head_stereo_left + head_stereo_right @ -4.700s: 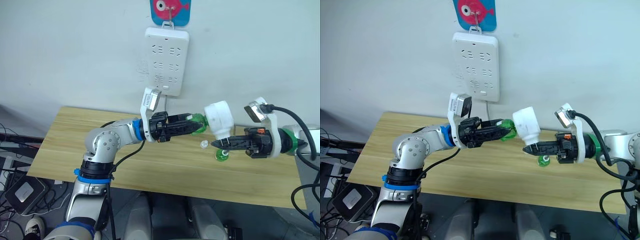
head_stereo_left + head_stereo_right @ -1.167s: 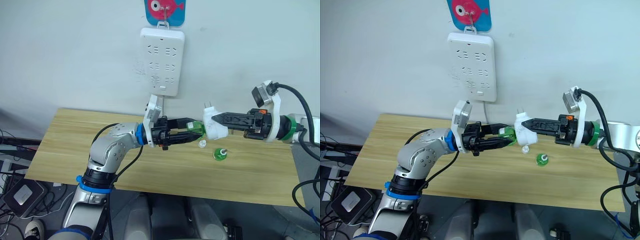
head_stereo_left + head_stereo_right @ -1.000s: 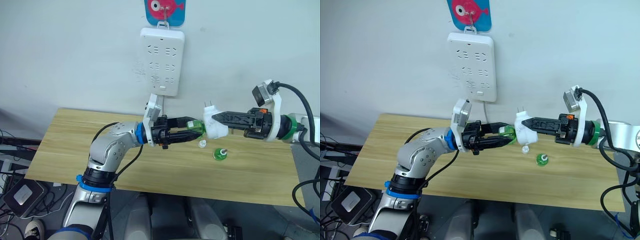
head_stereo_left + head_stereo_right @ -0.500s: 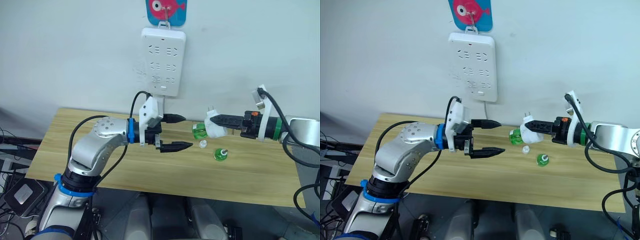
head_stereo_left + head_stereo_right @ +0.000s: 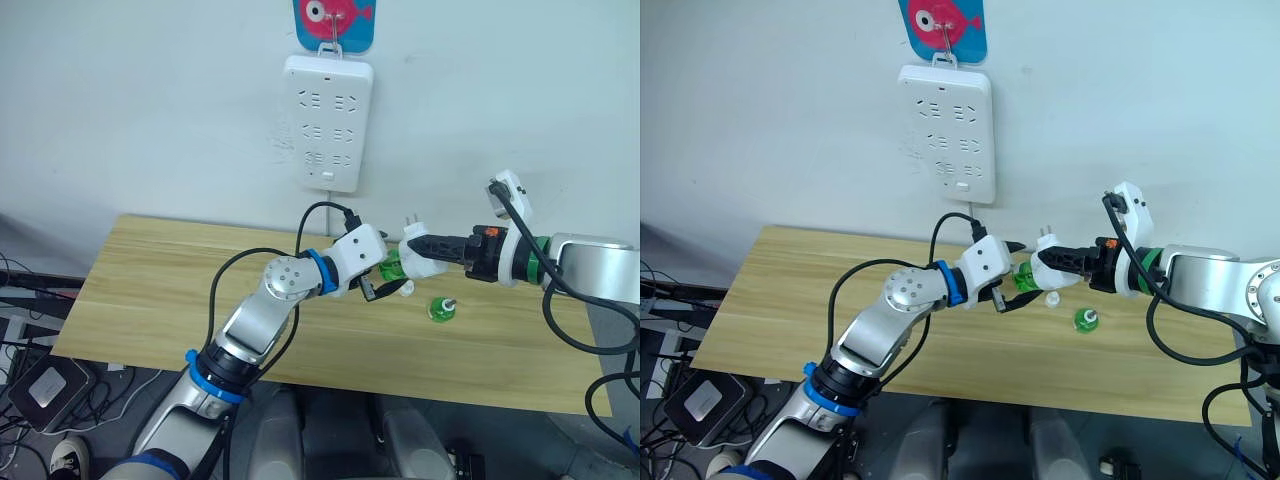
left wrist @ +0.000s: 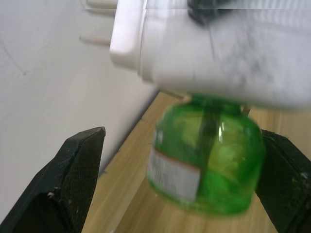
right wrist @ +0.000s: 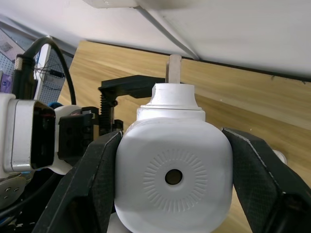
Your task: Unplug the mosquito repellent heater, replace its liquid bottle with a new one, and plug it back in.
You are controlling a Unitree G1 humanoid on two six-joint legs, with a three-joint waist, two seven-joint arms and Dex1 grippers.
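Note:
The mosquito repellent heater (image 7: 172,179) is a white rounded unit with two prongs, held above the table with my right gripper (image 5: 420,245) shut on it. A green liquid bottle (image 6: 206,165) hangs from its underside. My left gripper (image 5: 383,278) is open, and its fingers (image 6: 73,179) stand on either side of that bottle with a gap on one side only. Another green bottle (image 5: 440,308) lies on the wooden table (image 5: 150,280), below the right gripper.
A long white power strip (image 5: 328,125) hangs on the wall under a fish-shaped hook, above and behind both grippers. A small white cap (image 5: 405,290) lies on the table by the loose green bottle. The table's left half is bare wood.
My left gripper let go of the hanging bottle, drew back wide open, then came in again around it. The right gripper had taken hold of the heater, and shifted it slightly left.

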